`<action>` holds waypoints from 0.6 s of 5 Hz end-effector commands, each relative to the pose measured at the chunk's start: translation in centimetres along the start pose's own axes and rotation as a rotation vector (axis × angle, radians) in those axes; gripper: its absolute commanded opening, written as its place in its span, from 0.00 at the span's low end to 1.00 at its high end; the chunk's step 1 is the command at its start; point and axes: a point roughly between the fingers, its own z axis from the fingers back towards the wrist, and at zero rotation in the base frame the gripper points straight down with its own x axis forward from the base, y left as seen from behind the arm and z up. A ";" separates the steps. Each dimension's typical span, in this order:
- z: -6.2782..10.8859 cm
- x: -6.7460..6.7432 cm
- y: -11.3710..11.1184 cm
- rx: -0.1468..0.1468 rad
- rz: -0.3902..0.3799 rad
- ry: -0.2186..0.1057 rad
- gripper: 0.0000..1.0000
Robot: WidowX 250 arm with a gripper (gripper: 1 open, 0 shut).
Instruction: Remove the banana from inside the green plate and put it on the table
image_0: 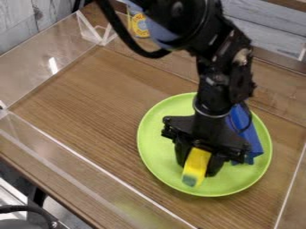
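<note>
The yellow banana (194,169) lies inside the green plate (159,125), its near end pointing toward the plate's front rim. My black gripper (205,150) points straight down over the banana's far end, and its fingers are shut on the banana. The banana's upper end is hidden between the jaws. The plate sits on the brown wood-grain table (96,89) at the right.
A blue ridged block (242,128) lies in the plate behind the gripper, partly hidden by the arm. Low clear acrylic walls (48,152) border the table. A blue and yellow object (140,27) shows at the back, behind the arm.
</note>
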 end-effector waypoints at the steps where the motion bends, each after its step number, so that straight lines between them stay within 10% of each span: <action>1: 2.3 1.0 -0.4 -0.017 -0.017 -0.049 0.00; 3: 4.7 1.0 0.0 0.006 -0.042 -0.026 0.00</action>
